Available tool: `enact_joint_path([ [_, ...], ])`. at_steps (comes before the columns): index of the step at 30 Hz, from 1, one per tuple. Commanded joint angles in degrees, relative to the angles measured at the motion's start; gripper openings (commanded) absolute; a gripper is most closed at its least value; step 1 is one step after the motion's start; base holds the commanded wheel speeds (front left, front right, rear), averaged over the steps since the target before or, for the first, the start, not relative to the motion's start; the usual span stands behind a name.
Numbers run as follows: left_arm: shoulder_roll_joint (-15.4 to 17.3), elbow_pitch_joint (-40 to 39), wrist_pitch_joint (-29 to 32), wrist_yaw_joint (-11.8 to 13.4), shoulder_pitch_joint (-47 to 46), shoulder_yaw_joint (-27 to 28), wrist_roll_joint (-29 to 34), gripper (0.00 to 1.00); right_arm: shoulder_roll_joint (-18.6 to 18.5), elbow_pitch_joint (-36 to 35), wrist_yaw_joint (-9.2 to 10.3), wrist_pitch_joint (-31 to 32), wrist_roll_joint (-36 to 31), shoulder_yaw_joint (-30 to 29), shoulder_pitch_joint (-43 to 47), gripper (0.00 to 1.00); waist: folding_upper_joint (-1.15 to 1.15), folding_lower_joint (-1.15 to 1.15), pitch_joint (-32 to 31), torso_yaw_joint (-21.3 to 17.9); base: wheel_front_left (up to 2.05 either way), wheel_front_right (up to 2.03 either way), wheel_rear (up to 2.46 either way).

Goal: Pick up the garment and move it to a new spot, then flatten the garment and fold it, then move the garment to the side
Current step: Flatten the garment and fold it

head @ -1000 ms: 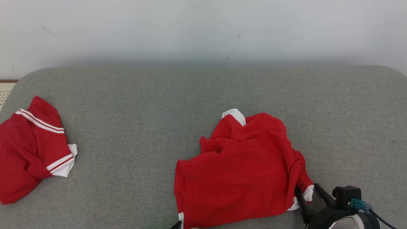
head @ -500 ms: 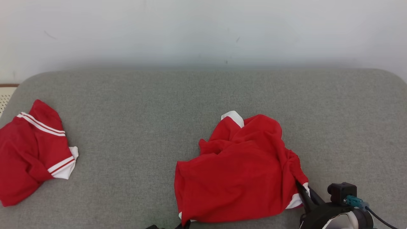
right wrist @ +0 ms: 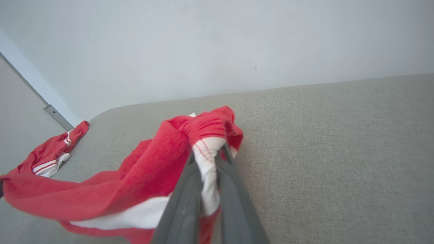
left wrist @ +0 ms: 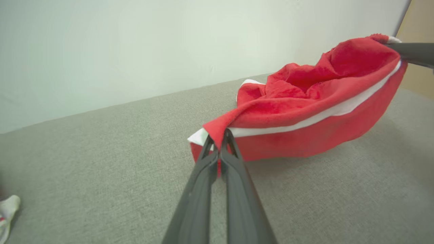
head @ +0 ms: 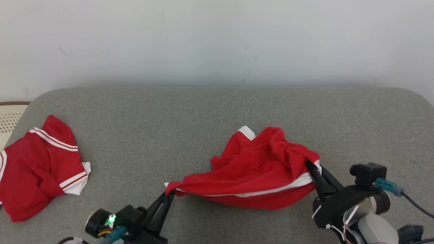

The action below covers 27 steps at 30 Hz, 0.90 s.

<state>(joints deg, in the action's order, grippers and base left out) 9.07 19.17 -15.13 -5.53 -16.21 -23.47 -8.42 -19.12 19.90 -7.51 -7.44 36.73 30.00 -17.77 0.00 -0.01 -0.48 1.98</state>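
Observation:
A red garment (head: pixel 257 169) with white trim hangs stretched between my two grippers, its near edge lifted off the grey cushion (head: pixel 203 112) while its far part still rests on the surface. My left gripper (head: pixel 170 194) is shut on the garment's left corner, seen close in the left wrist view as a gripper (left wrist: pixel 218 137) pinching red cloth (left wrist: pixel 305 112). My right gripper (head: pixel 309 165) is shut on the right corner, and in the right wrist view the gripper (right wrist: pixel 209 152) clamps the white-trimmed hem of the garment (right wrist: pixel 152 176).
A second red garment (head: pixel 37 169) with white stripes lies crumpled at the cushion's left end, also seen as a red heap (right wrist: pixel 51 156) in the right wrist view. A pale wall (head: pixel 217 40) runs behind the cushion. A perforated white surface (head: pixel 8 117) sits beyond the left edge.
Both grippers have risen and lifted the garment's near edge, stretching it between them. The left gripper has come into view. The camera has tilted, shifting the whole scene downward.

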Motion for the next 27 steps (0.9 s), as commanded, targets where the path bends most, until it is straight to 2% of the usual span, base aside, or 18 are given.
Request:
enact_joint_path([
  [1, 0.8, -0.3, -0.1, -0.4, -1.2, 0.1, 0.0, 0.00, -0.9, -0.7, 0.04, 0.6, 0.2, 0.3, -0.9, 0.00, 0.00, 0.01, 0.1, 0.0, 0.00, 0.00, 0.00],
  [6, 4.4, -0.3, 1.2, -1.4, -8.9, 0.2, -0.9, 0.00, -0.2, -2.7, 0.04, 3.4, 1.2, 0.4, -7.0, 0.00, 0.00, 0.01, 1.9, -1.1, 0.00, 0.00, 0.00],
  [10, 8.1, 0.8, 4.6, -1.7, -17.8, -0.5, -2.8, 0.00, 2.1, 0.2, 0.04, 6.5, 3.5, -0.2, -15.9, 0.00, 0.00, 0.01, 5.7, -2.6, 0.00, 0.00, 0.00],
  [19, 15.0, 6.4, 12.0, -1.9, -44.5, -8.3, -13.7, 0.00, 7.2, 14.7, 0.03, 11.9, 6.5, -1.2, -45.0, 0.00, 0.00, 0.01, 16.7, -4.3, 0.00, 0.00, 0.00],
  [20, 16.1, 8.3, 12.6, -1.9, -50.5, -9.8, -15.5, 0.00, 7.9, 18.3, 0.04, 11.8, 7.1, -2.2, -51.6, 0.00, 0.00, 0.01, 18.7, -4.8, 0.00, 0.00, 0.00],
  [27, 18.4, 16.1, 13.0, -1.8, -68.3, -12.5, -19.2, 0.00, 10.6, 31.8, 0.05, 9.7, 7.6, -6.9, -69.9, 0.00, 0.00, 0.01, 23.4, -6.4, 0.00, 0.00, 0.00],
])
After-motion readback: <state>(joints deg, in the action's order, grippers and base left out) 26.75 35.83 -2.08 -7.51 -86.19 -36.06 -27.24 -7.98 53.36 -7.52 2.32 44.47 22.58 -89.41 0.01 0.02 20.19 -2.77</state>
